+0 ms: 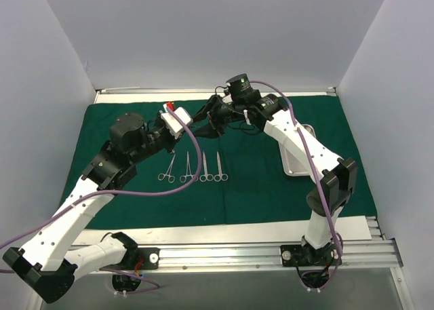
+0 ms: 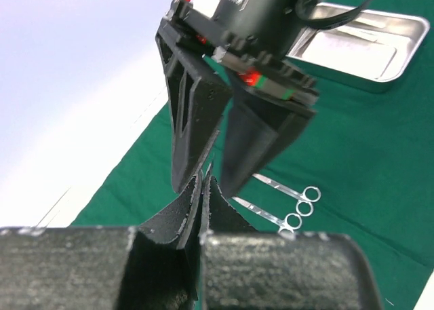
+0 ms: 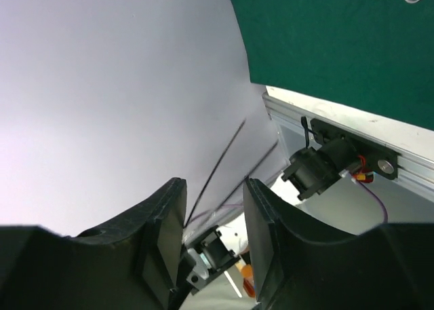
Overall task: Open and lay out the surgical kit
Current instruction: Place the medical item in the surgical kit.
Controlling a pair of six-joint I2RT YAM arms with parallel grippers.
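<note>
Four slim silver ring-handled forceps (image 1: pixel 203 166) are lying on the dark green cloth drape (image 1: pixel 258 188), left of the shiny rectangular steel tray (image 1: pixel 290 162). Left wrist: the left tool (image 2: pixel 205 191) is pressing together, the right tool (image 2: pixel 205 183) straddling its tip. Right wrist: the right tool is standing spread.

Top external camera: high behind the arm bases, looking down and forward over the green drape (image 1: pixel 271 195), steel tray (image 1: pixel 298 150) and forceps row (image 1: pixel 193 171). Left wrist camera: close behind the left fingers (image 2: pixel 169 222), facing across the drape toward the tray; tray and two forceps shared with overhead. Right wrist camera: tilted, past the right fingers (image 3: pixel 163 239), facing white wall (image 3: pixel 102 86) and table rail (image 3: pixel 413 167); drape corner shared.
</note>
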